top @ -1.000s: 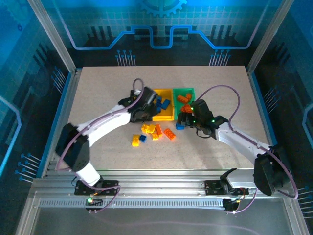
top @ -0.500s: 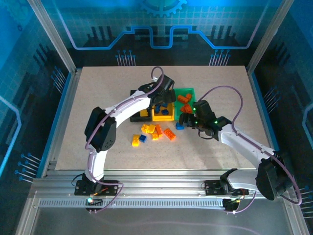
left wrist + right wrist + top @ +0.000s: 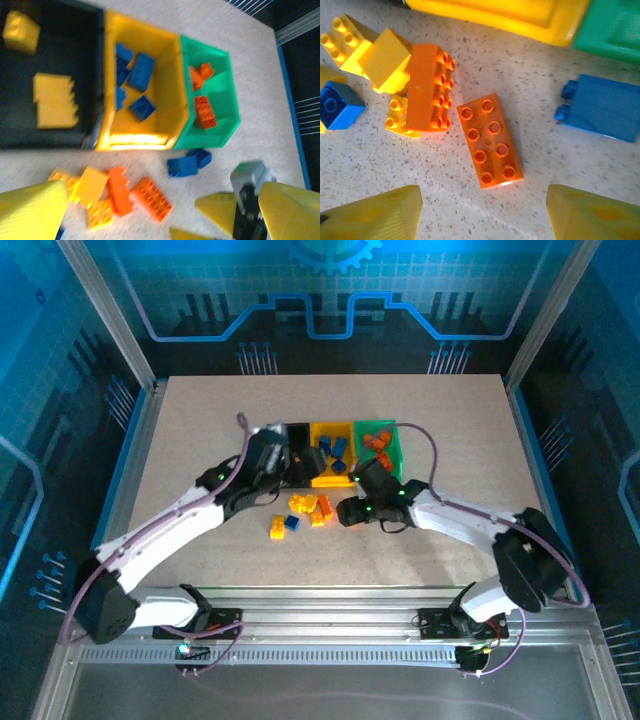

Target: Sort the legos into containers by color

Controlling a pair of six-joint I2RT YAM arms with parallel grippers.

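Observation:
In the right wrist view an orange eight-stud lego [image 3: 490,140] lies flat on the table, just ahead of my open right gripper [image 3: 482,212], whose jaws hold nothing. A second orange brick [image 3: 427,87], yellow bricks [image 3: 385,60] and a blue one [image 3: 337,105] cluster at its left; a blue brick [image 3: 602,107] lies at its right. My left gripper [image 3: 160,215] hangs open and empty above the pile. The containers stand in a row: the black bin [image 3: 90,65] with yellow bricks [image 3: 52,100], the yellow bin [image 3: 170,115] with blue bricks [image 3: 140,72], and the green bin [image 3: 220,55] with orange bricks [image 3: 205,111].
From above, the bins [image 3: 333,478] sit mid-table with the loose pile [image 3: 300,505] just in front. My left gripper [image 3: 300,468] and right gripper [image 3: 348,512] stand close together on either side of that pile. The right gripper's yellow finger [image 3: 217,207] shows in the left wrist view.
My left gripper has opened and risen. My right gripper has moved left from beside the green bin to the orange brick, its jaws a little narrower.

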